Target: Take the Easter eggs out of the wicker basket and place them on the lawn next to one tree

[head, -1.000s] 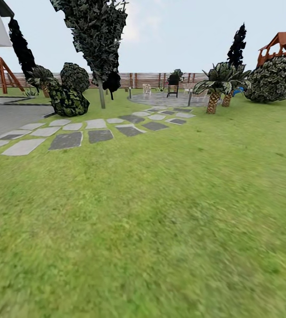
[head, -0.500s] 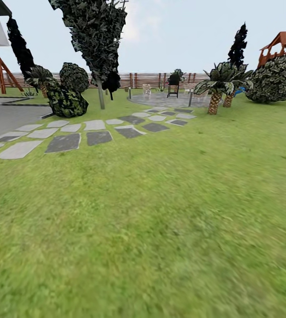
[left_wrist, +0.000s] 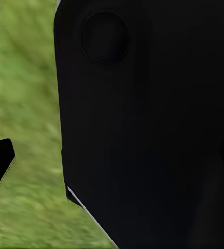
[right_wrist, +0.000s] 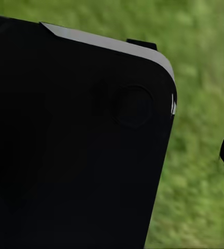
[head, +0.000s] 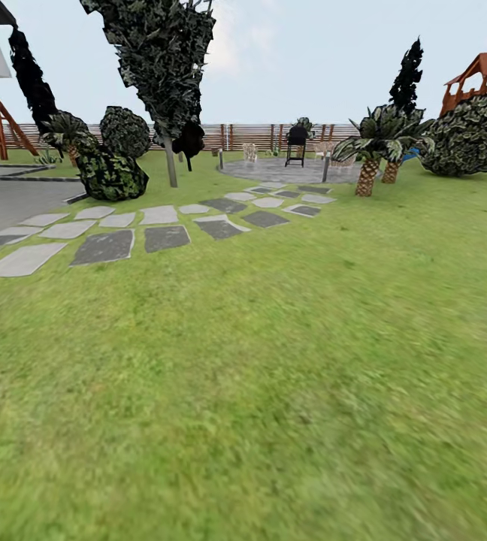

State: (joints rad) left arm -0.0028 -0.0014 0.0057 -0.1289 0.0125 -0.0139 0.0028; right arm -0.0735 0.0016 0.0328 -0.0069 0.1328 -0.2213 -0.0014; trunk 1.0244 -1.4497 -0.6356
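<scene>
The head camera had crept forward over the mottled green lawn [head: 273, 391], so the grey stepping-stone path [head: 123, 237] drew nearer. The robot seemed in transit, seeking the basket of eggs, neither yet visible, with the pale-trunked dark-leaved tree [head: 170, 143] ahead. Whether either tool was apart or together could not be told.

Matte black casing [left_wrist: 153, 135], round recess, pale edge trim

Your head camera: high, facing forward across lawn [head: 273, 376] toward stepping stones [head: 108, 244] and far fence [head: 236, 135]. Both wrist cameras: pressed near black robot body [left_wrist: 153, 129], blurred grass beyond, shared with head view.
</scene>
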